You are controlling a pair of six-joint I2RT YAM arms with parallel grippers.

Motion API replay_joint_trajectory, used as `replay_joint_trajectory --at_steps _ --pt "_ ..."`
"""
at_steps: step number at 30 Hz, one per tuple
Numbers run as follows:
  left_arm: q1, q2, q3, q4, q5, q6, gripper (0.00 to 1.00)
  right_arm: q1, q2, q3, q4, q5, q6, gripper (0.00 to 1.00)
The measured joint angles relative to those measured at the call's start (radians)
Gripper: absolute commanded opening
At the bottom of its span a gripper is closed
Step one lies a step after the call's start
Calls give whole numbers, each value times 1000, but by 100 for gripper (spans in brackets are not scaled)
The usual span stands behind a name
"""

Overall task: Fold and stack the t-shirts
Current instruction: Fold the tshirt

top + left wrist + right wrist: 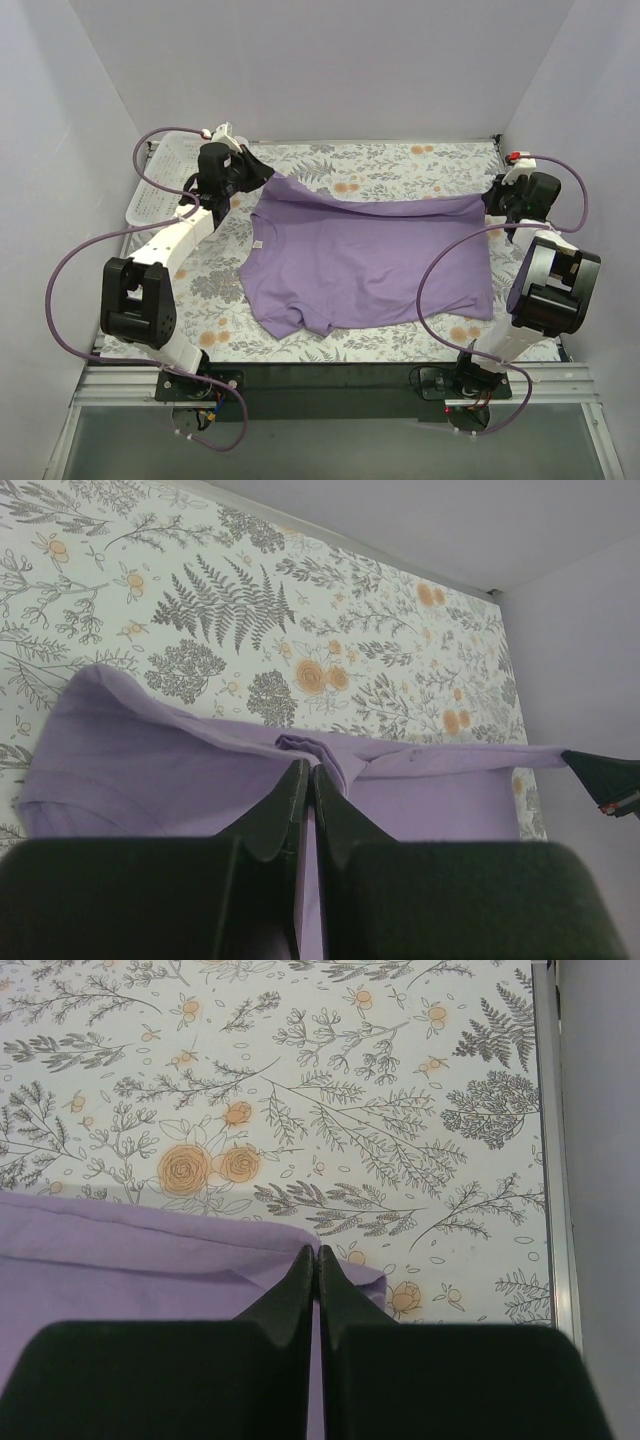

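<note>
A lavender-purple t-shirt [360, 265] lies spread on the floral tablecloth, with a small white label [258, 243] at its left side. Its far edge is lifted and pulled taut between both grippers. My left gripper [256, 176] is shut on the far left corner; in the left wrist view the fabric [200, 770] bunches at the shut tips of that gripper [308, 770]. My right gripper [493, 203] is shut on the far right corner. In the right wrist view the hem [150, 1250] runs into the shut tips of the right gripper [316, 1252]. The near part of the shirt rests on the table.
A white mesh basket [160, 180] stands at the far left beside the left arm. The floral tablecloth [400, 160] shows beyond the shirt up to the back wall. White walls close in on both sides. Purple cables loop off both arms.
</note>
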Motion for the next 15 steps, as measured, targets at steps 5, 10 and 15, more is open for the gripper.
replay_joint_trajectory --at_steps 5,10,15 --pt "0 -44 -31 -11 12 0 0 0 2 1 -7 4 0 1" --pt "0 -106 -58 -8 29 0 0 0 14 1 -9 11 0 1" --pt "0 -131 -91 -4 48 -1 0 0 35 1 -14 21 -2 2"
